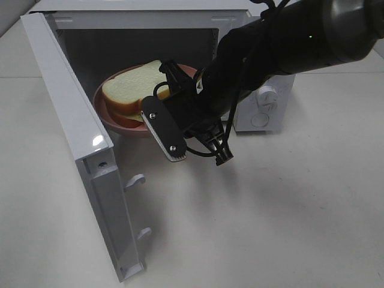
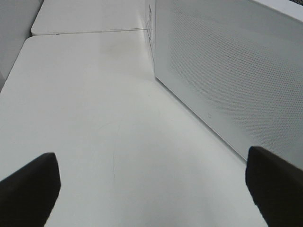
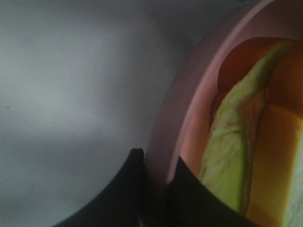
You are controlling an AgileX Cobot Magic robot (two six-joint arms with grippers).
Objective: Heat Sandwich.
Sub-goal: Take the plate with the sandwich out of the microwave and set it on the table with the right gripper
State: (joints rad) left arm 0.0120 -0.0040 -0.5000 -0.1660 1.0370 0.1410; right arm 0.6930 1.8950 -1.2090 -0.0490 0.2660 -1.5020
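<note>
The sandwich (image 1: pixel 131 90), pale bread over a red-orange layer, lies on a round pink plate (image 1: pixel 105 114) in the mouth of the open white microwave (image 1: pixel 150 18). My right gripper (image 1: pixel 162 91) reaches in from the right and is shut on the plate's near rim. In the right wrist view its two dark fingers pinch the plate's rim (image 3: pixel 189 94) from both sides, gripper (image 3: pixel 158 191), with the sandwich (image 3: pixel 236 142) just beyond. Whether the plate rests on the cavity floor I cannot tell. My left gripper (image 2: pixel 151 189) is open over bare table, with nothing between its fingers.
The microwave door (image 1: pixel 72 120) stands swung open toward the front left, beside the plate. Two white dials (image 1: pixel 264 102) show on the control panel behind my right arm. The left wrist view shows the microwave's perforated wall (image 2: pixel 227 71) beside the white table (image 2: pixel 85 118).
</note>
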